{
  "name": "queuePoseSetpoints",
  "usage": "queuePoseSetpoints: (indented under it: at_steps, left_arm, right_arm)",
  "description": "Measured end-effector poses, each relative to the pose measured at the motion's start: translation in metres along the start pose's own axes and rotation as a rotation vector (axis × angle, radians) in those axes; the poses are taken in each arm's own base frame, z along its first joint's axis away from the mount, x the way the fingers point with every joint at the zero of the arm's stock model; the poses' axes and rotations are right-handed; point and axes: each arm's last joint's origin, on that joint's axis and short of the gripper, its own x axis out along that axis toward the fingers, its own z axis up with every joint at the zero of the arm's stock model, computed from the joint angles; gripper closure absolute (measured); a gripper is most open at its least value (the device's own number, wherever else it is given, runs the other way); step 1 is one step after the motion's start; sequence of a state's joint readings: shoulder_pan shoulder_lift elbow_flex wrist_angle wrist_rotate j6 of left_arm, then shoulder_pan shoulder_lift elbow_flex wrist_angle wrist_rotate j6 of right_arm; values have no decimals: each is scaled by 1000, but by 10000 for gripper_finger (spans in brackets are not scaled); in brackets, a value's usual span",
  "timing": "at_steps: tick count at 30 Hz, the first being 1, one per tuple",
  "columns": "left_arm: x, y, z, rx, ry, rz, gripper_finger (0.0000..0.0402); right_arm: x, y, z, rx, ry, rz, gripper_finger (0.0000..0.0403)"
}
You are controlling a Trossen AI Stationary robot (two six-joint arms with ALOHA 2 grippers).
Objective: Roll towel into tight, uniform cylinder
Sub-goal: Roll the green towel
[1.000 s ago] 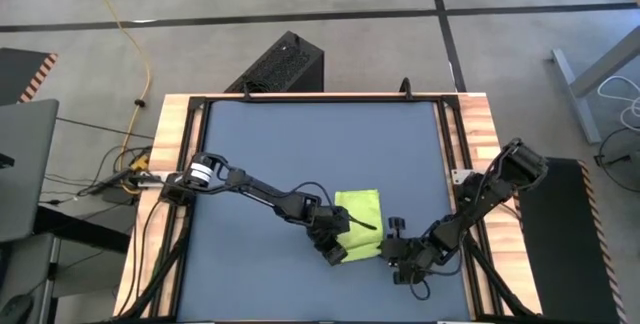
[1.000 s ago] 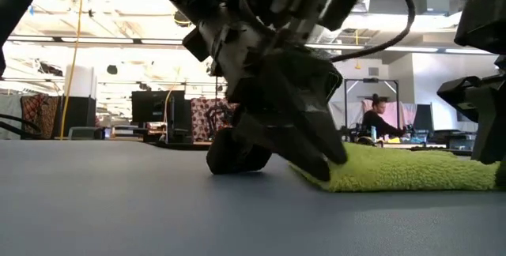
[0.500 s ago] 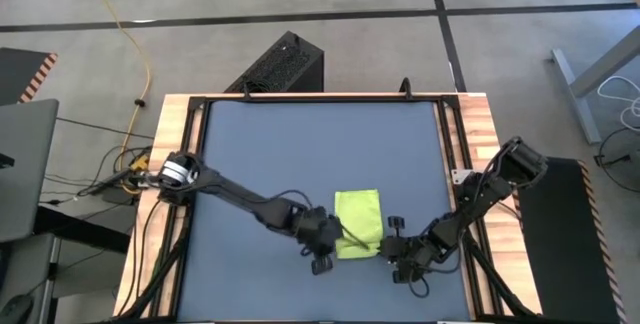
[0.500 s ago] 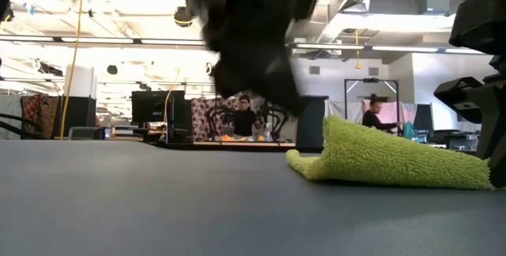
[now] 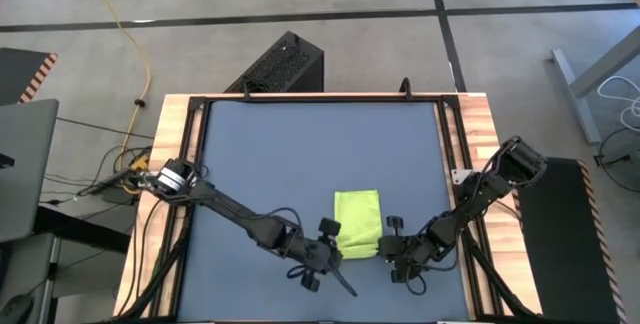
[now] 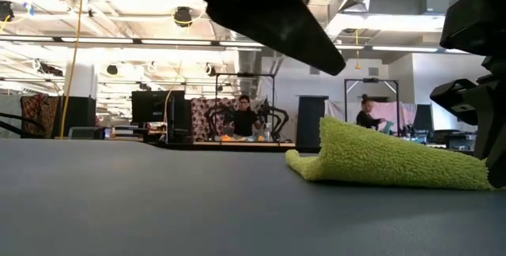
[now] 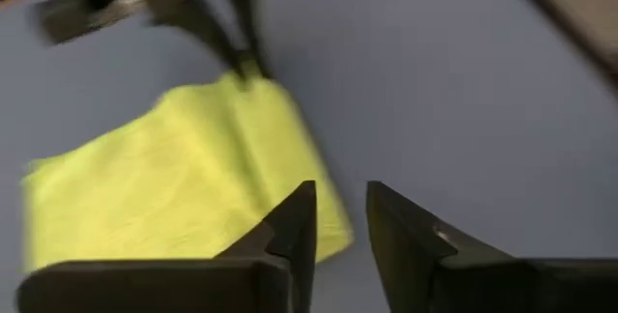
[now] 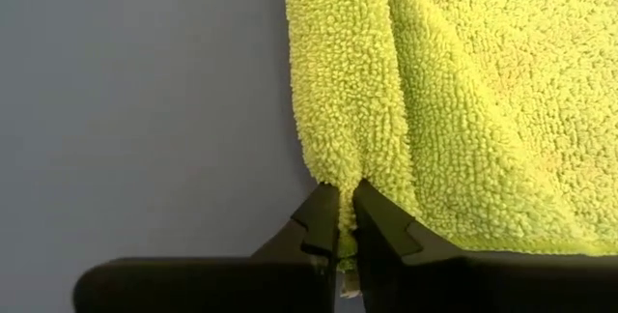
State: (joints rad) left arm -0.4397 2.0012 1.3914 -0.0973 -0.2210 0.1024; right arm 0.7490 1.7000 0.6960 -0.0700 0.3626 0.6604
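Two grippers frame the towel [image 5: 358,223] on the dark blue-grey mat [image 5: 300,154], and both are mine. On my right side, the right gripper [image 5: 386,248] sits at the towel's near right corner, its two dark fingers [image 8: 323,218] drawn almost together on a narrow fold of the lime cloth's edge; the right wrist view shows the plush fabric running away from that pinch, doubled over itself just beyond my fingertips, with bare mat beside it. My left gripper [image 5: 333,277] hangs clear of the cloth, just off its near left corner, and nothing sits between its fingers [image 7: 294,224], which stand a little apart with a corner of the towel and some mat showing through the gap. From the left wrist the towel [image 7: 183,183] lies ahead of and beside those fingers, not touching them, and my right gripper [image 7: 237,47] shows at the cloth's far corner. Seen level across the table, the towel [image 6: 391,160] rests on the mat as a low folded heap, its upper layer lifted into a soft ridge, while the dark underside of my left arm [image 6: 261,11] fills the space above it. Beyond the table, people [image 6: 243,119] sit at desks in the room behind.
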Motion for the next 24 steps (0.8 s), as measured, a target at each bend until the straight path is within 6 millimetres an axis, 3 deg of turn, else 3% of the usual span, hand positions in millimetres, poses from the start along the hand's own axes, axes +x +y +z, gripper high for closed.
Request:
queuePoseSetpoints:
  at_steps: [6, 10, 13, 24]
  left_arm:
    - [19, -7, -8, 94, -27, -89, 248]
    - [29, -8, -16, 118, 7, -15, 217]
    - [30, -7, -16, 109, 8, 57, 208]
    - [32, 0, -26, 65, 98, 20, 207]
  right_arm:
    - [0, -1, 2, 35, 1, 7, 357]
    - [-2, 0, 3, 59, -2, 19, 357]
    - [-4, -1, 4, 70, -3, 24, 357]
    - [-4, -3, 7, 93, 1, 29, 357]
